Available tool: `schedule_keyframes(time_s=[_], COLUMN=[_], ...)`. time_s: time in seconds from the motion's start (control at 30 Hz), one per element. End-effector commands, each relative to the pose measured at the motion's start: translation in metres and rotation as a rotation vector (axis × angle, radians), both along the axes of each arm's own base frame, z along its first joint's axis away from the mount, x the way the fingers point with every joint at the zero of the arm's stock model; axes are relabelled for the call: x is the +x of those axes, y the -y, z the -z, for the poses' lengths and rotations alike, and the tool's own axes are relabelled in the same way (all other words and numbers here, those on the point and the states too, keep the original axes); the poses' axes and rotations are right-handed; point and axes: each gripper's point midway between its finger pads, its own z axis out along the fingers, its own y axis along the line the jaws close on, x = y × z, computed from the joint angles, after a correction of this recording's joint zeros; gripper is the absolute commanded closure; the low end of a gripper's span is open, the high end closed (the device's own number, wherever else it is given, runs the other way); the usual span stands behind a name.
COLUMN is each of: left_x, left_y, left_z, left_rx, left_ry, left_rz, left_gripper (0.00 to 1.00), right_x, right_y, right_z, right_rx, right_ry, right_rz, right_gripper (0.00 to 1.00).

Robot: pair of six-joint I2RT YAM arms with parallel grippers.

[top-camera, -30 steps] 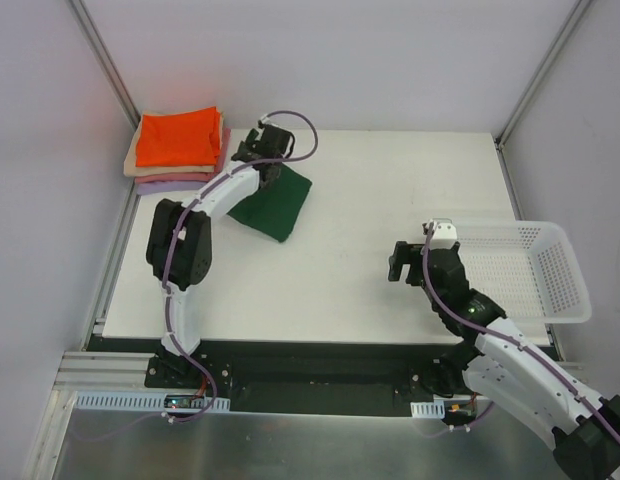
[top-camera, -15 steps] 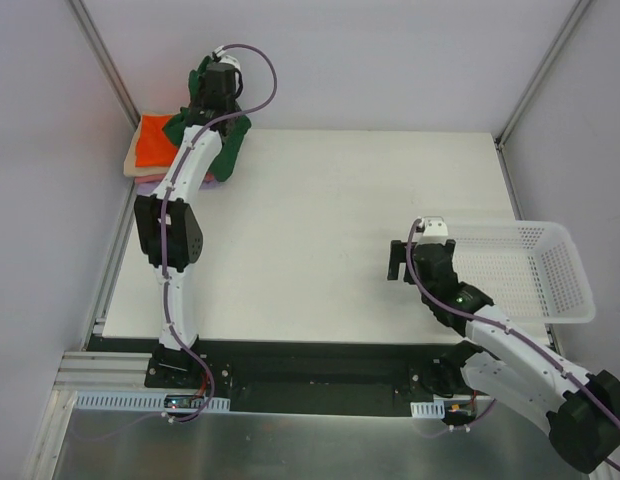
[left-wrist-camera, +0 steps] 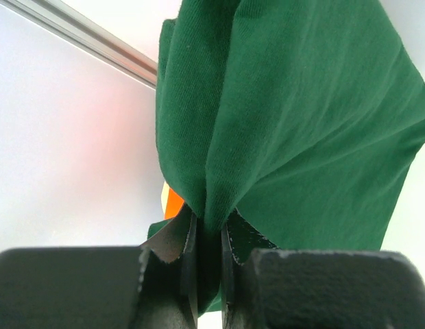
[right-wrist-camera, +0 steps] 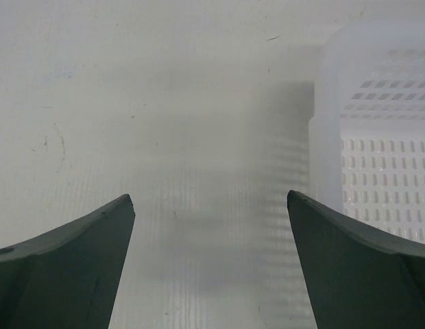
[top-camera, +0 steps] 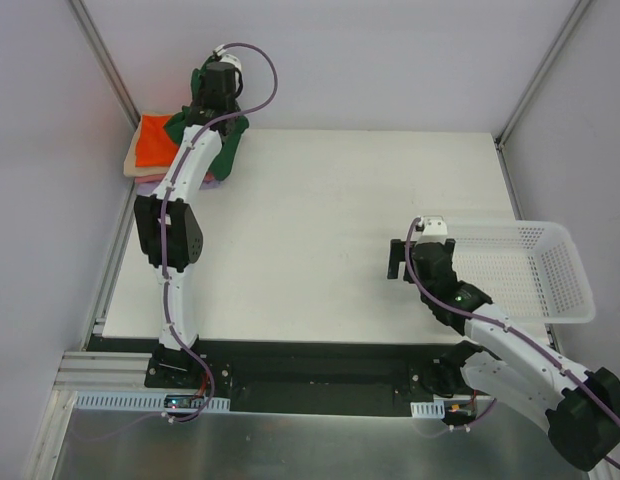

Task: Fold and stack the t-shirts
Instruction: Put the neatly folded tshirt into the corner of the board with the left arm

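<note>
Two arms, two different states.

Left gripper (top-camera: 208, 100): reached out to the far-left corner of the table (top-camera: 370, 200). The jaws are pinched almost fully together on a bunched fold of the dark green t-shirt (top-camera: 233, 135). In the wrist view the cloth is clamped right between the fingers (left-wrist-camera: 188, 257) and fans out wide beyond them. The shirt is lifted, not laid flat. It hangs off the gripper and drapes around the arm's last link, over the right part of the folded stack. Can't tell from overhead whether its lower edge touches the stack.

Stack: the orange t-shirt (top-camera: 155, 140) is on top, with the paler folded shirts (top-camera: 137, 170) under it. They show only as thin edges at the left and near sides, partly hidden by the arm. A sliver of orange also shows past the green cloth in the left wrist view.

Right gripper (top-camera: 420, 255): near-right part of the table, jaws spread wide with nothing between them (only bare tabletop shows in the gap). It sits just left of the white mesh basket (top-camera: 560, 270), whose far-left corner wall fills the right side of the right wrist view. The basket overhangs the table's right edge. The fingertips don't touch the table.
</note>
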Motion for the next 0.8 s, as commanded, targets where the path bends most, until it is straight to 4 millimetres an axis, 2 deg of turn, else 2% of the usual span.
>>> schedule_keyframes(time_s=[0.0, 0.27, 0.63, 0.77], left_x=[-0.015, -0.023, -0.025, -0.022], left_y=[0.0, 0.003, 0.002, 0.0], left_z=[-0.097, -0.124, -0.136, -0.131], left_rx=[-0.08, -0.097, -0.096, -0.092], left_ry=[0.246, 0.298, 0.323, 0.312], left_rz=[0.006, 0.035, 0.043, 0.042], left_gripper=[1.0, 1.0, 1.0, 1.0], right_x=[0.001, 0.0, 0.0, 0.001], right_y=[0.015, 0.016, 0.018, 0.019], right_z=[-0.008, -0.007, -0.005, -0.003], right_rx=[-0.03, -0.031, -0.044, -0.055], right_ry=[0.025, 0.022, 0.011, 0.005], right_rz=[0.062, 0.07, 0.078, 0.084], right_gripper=[0.04, 0.04, 0.04, 0.04])
